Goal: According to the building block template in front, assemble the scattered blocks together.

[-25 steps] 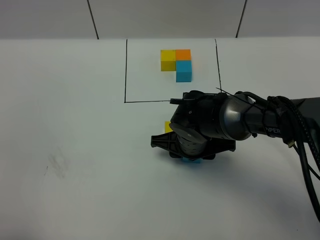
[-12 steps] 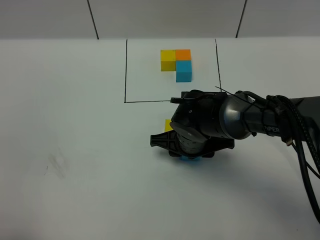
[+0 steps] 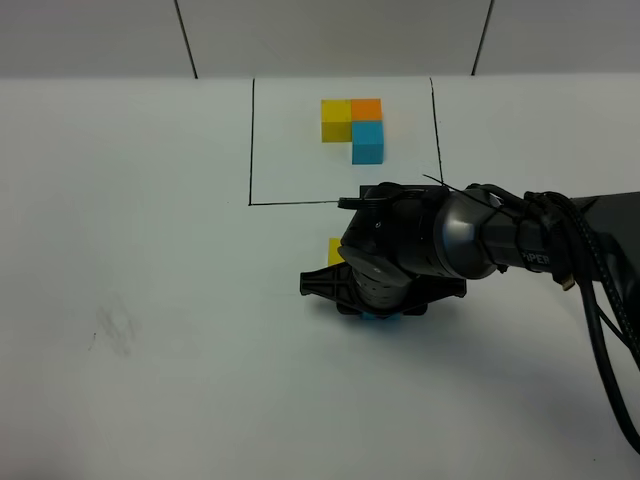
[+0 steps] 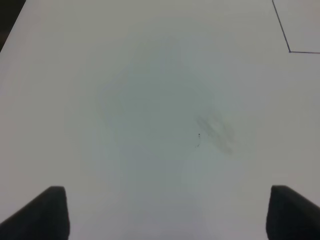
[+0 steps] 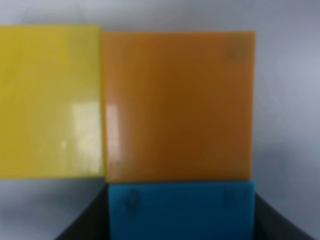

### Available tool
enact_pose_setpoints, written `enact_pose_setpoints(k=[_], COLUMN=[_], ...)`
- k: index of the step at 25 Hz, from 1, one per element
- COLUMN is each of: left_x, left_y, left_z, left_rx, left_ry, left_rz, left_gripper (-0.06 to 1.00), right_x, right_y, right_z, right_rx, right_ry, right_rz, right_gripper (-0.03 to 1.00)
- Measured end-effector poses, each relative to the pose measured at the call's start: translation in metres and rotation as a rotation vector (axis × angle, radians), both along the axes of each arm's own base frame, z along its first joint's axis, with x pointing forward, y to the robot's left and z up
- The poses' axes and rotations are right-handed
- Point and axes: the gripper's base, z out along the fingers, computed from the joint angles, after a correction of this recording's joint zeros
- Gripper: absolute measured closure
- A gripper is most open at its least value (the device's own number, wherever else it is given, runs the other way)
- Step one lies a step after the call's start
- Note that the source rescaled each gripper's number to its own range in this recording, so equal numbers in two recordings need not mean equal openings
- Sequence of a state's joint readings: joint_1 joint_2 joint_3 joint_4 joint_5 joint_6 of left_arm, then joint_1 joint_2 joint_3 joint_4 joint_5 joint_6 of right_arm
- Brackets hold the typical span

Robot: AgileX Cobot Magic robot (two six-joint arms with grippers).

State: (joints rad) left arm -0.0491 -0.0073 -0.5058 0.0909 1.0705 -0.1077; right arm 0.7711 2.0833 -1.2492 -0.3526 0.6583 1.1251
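My right hand [image 3: 378, 300] sits low over the loose cubes, just below the drawn frame in the high view, and its fingers are closed on the small matte light-blue cube [image 5: 181, 209]; the dark fingers flank that cube on both sides in the wrist picture, and a sliver of blue [image 3: 380, 318] peeks out under the hand at its 6 o'clock. Pressed against the blue cube is the matte orange cube [image 5: 177, 105], with the matte yellow cube [image 5: 50, 100] touching the orange one's side. From above only a corner of the yellow [image 3: 336, 252] shows, at the hand's 10 o'clock; the orange is hidden beneath the wrist.

At 12 o'clock from the hand, inside the thin black rectangle [image 3: 251, 140], stands the joined L-shaped template of three small cubes [image 3: 354, 128]: yellow and orange abreast, blue under the orange.

I judge the build nearly done (the loose trio already mirrors that L). What remains, as I read it, is letting go of the blue and backing off without nudging anything.

My left hand [image 4: 165, 212] hangs spread wide and empty over the bare white surface [image 4: 150, 100], well away at 9 o'clock.
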Motion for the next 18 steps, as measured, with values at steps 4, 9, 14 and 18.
enact_pose_setpoints(k=[4,9,14,18], left_x=[0.0,0.0,0.0,0.0], left_y=[0.0,0.0,0.0,0.0], left_z=[0.0,0.0,0.0,0.0], left_rx=[0.0,0.0,0.0,0.0], left_ry=[0.0,0.0,0.0,0.0], left_rz=[0.0,0.0,0.0,0.0], left_gripper=[0.26,0.26,0.26,0.26], right_x=[0.0,0.0029,0.0047,0.0024], right_y=[0.0,0.0026,0.0041,0.0003], right_z=[0.0,0.0019,0.0029,0.0098], right_rx=[0.0,-0.002,-0.01,-0.052], right_ry=[0.0,0.004,0.003,0.019], right_rz=[-0.001,-0.017,0.005,0.042], right_gripper=[0.71,0.71,0.41,0.05])
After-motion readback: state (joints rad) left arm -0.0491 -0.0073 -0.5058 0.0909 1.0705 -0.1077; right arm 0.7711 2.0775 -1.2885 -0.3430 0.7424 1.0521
